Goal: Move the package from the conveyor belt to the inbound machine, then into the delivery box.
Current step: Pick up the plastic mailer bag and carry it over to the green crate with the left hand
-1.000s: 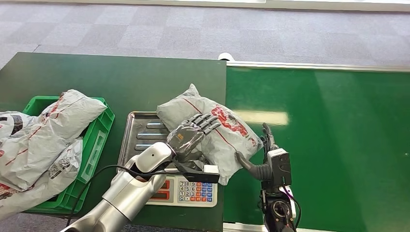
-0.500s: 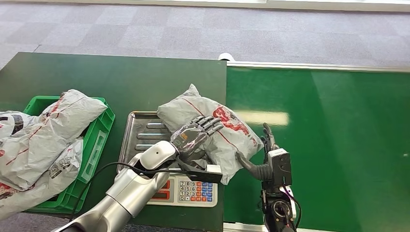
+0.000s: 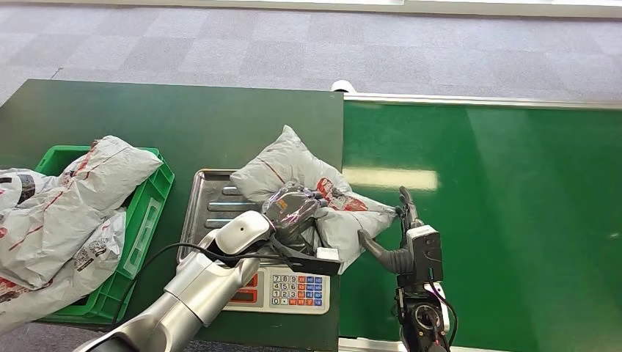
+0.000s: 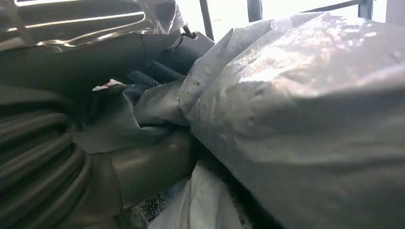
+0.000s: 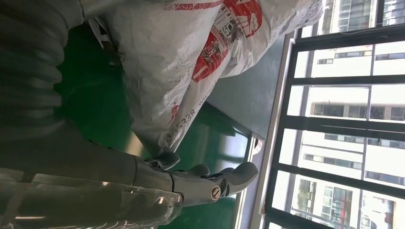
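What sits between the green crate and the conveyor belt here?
In the head view, the scale with its metal tray sits between the crate and the belt, bearing the package.

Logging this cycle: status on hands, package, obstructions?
Left hand grips the grey package bunched over the scale tray. Right hand open beside it, on the belt side. Green crate already piled with packages.

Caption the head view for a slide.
Left hand grips the grey package over the scale tray.
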`<state>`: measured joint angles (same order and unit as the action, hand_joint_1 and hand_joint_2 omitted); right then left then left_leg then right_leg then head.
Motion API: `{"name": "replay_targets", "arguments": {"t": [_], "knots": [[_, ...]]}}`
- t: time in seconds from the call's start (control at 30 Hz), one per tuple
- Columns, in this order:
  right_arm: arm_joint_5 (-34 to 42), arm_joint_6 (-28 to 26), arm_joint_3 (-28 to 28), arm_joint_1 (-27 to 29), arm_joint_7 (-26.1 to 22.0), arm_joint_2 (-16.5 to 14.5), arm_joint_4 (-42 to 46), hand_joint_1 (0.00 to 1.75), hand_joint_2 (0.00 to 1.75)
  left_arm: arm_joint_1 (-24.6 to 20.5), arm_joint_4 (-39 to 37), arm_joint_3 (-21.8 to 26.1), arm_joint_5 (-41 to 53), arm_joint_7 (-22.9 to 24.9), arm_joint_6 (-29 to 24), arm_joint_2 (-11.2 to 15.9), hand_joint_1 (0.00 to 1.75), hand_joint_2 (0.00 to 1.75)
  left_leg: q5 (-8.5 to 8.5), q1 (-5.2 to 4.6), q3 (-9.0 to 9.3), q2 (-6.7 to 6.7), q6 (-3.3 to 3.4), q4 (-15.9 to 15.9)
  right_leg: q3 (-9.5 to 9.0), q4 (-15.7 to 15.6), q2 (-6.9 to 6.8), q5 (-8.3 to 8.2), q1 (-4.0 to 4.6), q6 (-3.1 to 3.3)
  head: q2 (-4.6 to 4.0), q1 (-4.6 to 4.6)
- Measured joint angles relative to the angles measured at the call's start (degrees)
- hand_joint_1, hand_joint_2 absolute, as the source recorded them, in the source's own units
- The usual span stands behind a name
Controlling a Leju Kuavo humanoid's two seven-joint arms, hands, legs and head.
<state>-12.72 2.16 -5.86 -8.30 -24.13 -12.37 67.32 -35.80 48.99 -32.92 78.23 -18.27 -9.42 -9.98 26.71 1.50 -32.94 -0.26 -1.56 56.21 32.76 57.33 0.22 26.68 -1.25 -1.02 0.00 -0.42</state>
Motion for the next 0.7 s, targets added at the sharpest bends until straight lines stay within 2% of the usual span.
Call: {"name": "replay_targets", "arguments": {"t": [0.23,0.57,0.63,0.7], "knots": [[0.0,0.0,0.0,0.0,0.0,0.0,0.0,0.00,1.75,-0.1,-0.3,0.0,-0.1,0.0,0.2,-0.1,1.75,1.75,0.00,0.00,0.00,0.00,0.00,0.0,0.00,0.0,0.00,0.00,0.00,0.00,0.00,0.00],[0.0,0.0,0.1,0.0,0.0,0.0,0.0,0.00,1.75,-0.1,-0.6,0.0,-1.0,-0.3,0.4,0.0,1.75,1.75,0.00,0.00,0.00,0.00,0.00,0.0,-0.01,0.0,0.00,0.00,0.00,0.00,0.00,0.00],[0.0,0.0,0.1,0.0,0.0,0.0,0.0,0.00,1.75,0.2,-0.6,0.1,-1.9,-0.6,-2.9,0.1,1.75,1.75,0.00,0.00,-0.01,0.02,0.00,0.0,-0.02,0.0,0.00,0.00,0.00,0.00,0.00,0.01],[0.1,0.0,0.2,0.1,0.0,0.0,0.0,0.00,1.75,1.6,0.5,1.0,-3.8,-1.1,-11.3,0.6,1.75,1.75,0.00,0.00,-0.01,0.08,0.00,0.0,0.00,0.0,0.03,0.00,0.00,0.00,0.00,0.01]]}}
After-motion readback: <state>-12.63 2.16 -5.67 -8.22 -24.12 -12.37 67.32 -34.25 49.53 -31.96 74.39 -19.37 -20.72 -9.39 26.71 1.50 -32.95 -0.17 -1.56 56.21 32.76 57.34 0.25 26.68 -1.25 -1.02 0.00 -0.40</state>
